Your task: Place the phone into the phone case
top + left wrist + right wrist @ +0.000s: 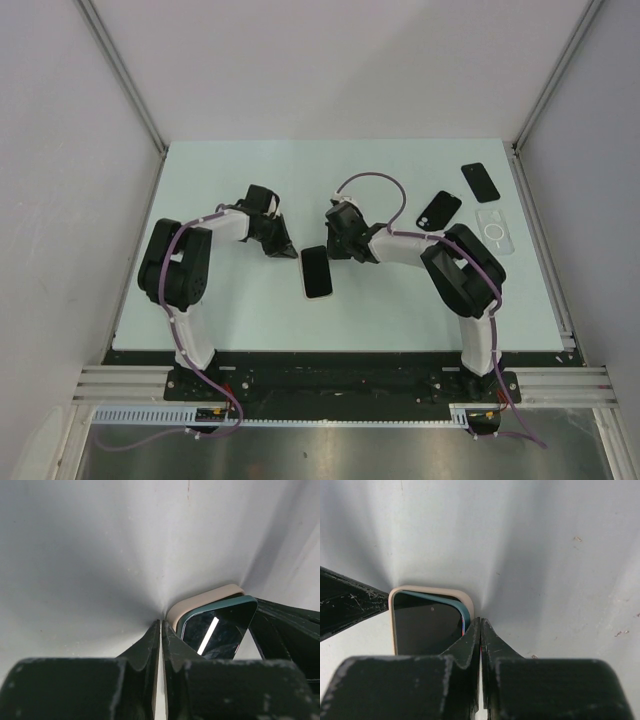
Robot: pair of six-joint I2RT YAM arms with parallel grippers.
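Table (250, 300) holds phone (316, 271) between closed left pincer (161, 630) and right pincer (480, 627).

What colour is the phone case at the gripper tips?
Beige case, clearest in the right wrist view.

Black-and-white arms (178, 268) (scuffed black fingers (142, 652)) trailing purple cables (372, 177).

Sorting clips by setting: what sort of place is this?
Probably a lab robot cell: a pale table boxed in by plain white panels on aluminium framing, with spare phones laid out.
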